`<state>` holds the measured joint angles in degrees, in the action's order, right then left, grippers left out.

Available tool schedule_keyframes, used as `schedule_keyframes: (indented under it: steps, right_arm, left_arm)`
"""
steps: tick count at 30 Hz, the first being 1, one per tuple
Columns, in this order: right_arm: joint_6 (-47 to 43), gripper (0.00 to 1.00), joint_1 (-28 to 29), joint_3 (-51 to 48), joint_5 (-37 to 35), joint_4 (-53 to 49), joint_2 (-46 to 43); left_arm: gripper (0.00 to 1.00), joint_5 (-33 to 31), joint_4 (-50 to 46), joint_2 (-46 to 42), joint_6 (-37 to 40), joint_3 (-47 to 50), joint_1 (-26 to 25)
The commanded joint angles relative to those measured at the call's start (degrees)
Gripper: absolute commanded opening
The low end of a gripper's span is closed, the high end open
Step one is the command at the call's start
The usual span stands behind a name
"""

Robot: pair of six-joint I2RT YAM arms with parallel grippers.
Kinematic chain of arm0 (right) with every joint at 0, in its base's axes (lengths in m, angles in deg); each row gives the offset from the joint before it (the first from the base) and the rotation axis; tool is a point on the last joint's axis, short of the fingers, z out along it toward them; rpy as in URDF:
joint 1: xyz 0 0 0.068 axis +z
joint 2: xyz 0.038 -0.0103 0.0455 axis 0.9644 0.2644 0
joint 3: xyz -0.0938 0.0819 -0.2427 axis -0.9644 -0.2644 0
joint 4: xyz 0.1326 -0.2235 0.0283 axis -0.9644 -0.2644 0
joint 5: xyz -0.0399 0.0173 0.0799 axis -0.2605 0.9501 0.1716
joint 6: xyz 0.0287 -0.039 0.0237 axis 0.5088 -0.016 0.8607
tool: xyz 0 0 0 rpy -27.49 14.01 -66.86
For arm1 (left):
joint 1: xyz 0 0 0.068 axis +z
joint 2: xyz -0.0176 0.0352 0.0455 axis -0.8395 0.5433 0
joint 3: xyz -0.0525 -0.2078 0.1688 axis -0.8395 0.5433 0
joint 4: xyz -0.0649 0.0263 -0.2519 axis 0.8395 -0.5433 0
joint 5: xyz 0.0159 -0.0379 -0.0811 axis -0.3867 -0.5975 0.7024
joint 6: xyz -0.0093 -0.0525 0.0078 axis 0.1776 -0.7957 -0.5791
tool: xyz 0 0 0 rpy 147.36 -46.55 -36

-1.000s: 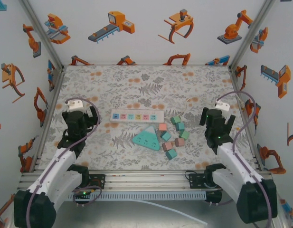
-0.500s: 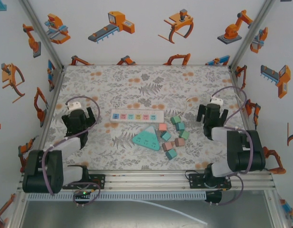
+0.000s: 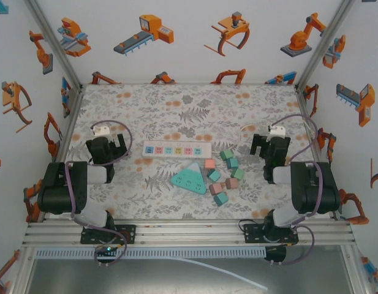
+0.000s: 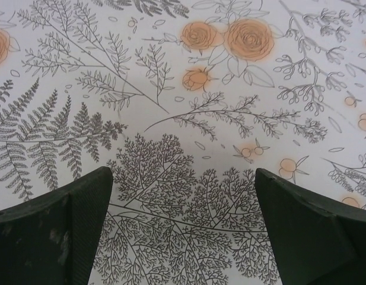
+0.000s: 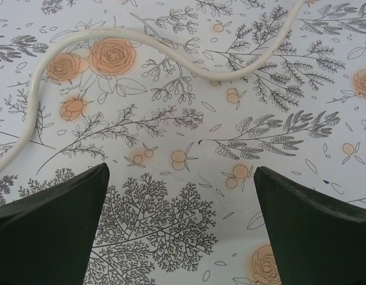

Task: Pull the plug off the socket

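Note:
A white socket strip [image 3: 176, 149] with coloured outlets lies mid-table. In front of it lies a teal triangular socket [image 3: 189, 177]. Several pink and teal plug blocks [image 3: 223, 174] are clustered at the triangle's right; I cannot tell whether any of them is seated in a socket. My left gripper [image 3: 113, 146] [image 4: 183, 178] stands open left of the strip, over bare patterned cloth. To the right of the blocks my right gripper [image 3: 268, 146] [image 5: 181, 175] is also open, with nothing between its fingers.
A white cord [image 5: 171, 50] [image 3: 245, 130] curves across the cloth just beyond the right gripper. Printed walls enclose the table on three sides. The floral tablecloth [image 3: 189, 107] stretches behind the strip.
Both arms have folded back, elbows raised near their bases. The grippers have shifted a little farther up the table and stay open. The strip, triangle and blocks have not moved.

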<state>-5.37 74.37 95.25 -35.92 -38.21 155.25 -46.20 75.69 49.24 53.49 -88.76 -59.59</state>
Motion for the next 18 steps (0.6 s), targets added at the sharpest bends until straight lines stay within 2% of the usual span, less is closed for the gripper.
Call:
schedule_keyframes:
  steps: [1, 2, 18]
  right_arm:
    - [-0.6, 0.99, 0.1, -0.3, 0.3, 3.4, 0.1]
    - [-0.6, 0.99, 0.1, -0.4, 0.3, 3.4, 0.1]
    - [-0.9, 0.99, 0.1, -0.2, 0.7, 2.7, -0.2]
  left_arm:
    - [0.97, 1.4, -0.2, -1.1, 0.8, -1.4, 0.4]
    - [0.97, 1.4, 1.9, -0.5, 1.0, -1.0, 0.4]
    - [0.97, 1.3, 0.8, -0.8, 1.0, -1.2, 0.3]
